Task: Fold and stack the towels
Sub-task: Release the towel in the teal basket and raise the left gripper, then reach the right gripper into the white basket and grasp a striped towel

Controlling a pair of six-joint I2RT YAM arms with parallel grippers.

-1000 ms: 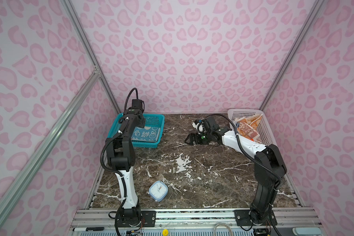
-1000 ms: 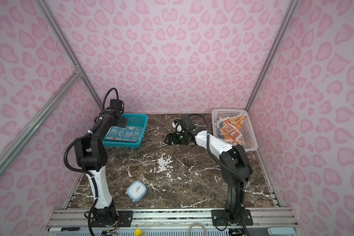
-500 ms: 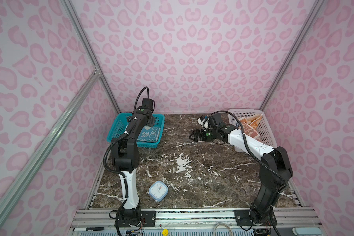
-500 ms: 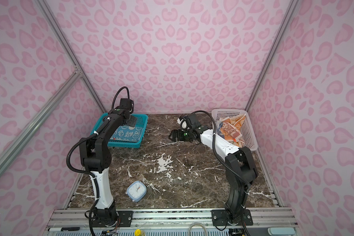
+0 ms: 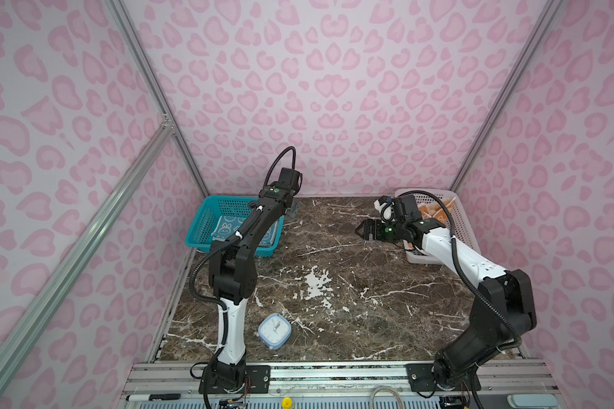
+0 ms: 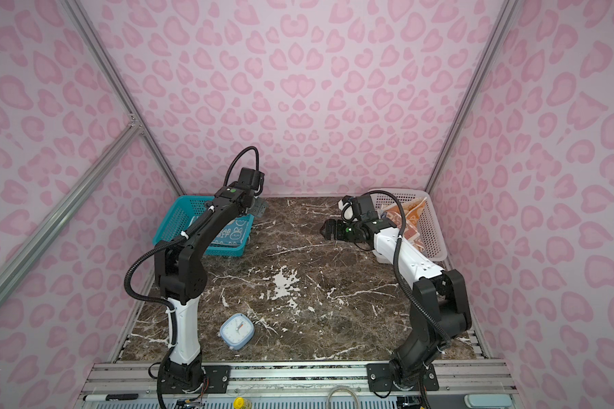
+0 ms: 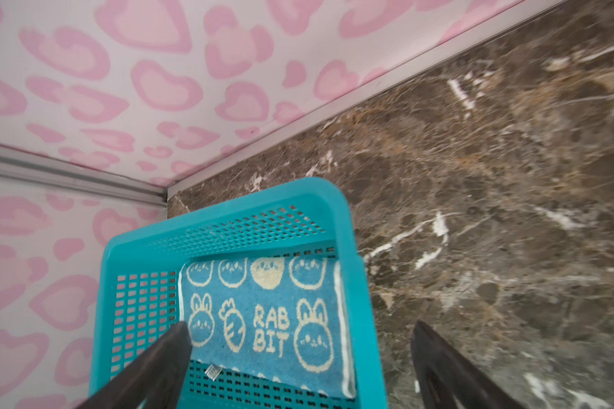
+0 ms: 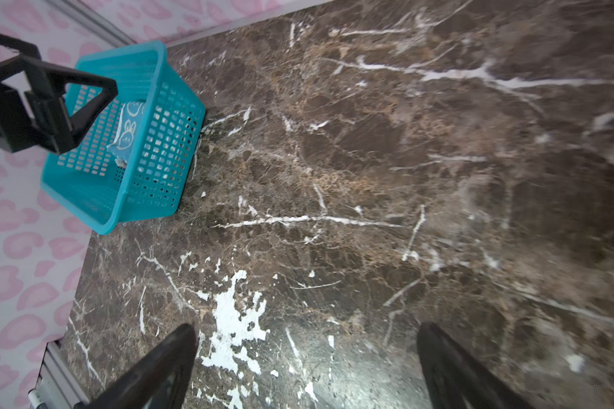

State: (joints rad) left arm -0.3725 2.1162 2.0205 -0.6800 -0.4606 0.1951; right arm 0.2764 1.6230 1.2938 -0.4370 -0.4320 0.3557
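A blue towel (image 7: 263, 318) with rabbit prints and "RABBIT" lettering lies flat in the teal basket (image 7: 358, 283) at the back left; both top views show part of it (image 5: 227, 226) (image 6: 233, 232). Crumpled orange-and-cream towels (image 5: 440, 212) (image 6: 401, 216) fill the white basket (image 5: 465, 219) at the back right. My left gripper (image 7: 300, 327) hangs open and empty over the teal basket's right rim (image 5: 293, 209). My right gripper (image 8: 306, 328) is open and empty above bare marble, just left of the white basket (image 5: 364, 230).
A small blue alarm clock (image 5: 274, 331) lies on the marble table near the front, beside the left arm's base. A black marker (image 5: 153, 397) rests on the front rail. Pink patterned walls close in the back and both sides.
The left gripper has swung right, from over the teal basket to its right rim. The right gripper has drawn back to the right, toward the white basket. Both stay open.
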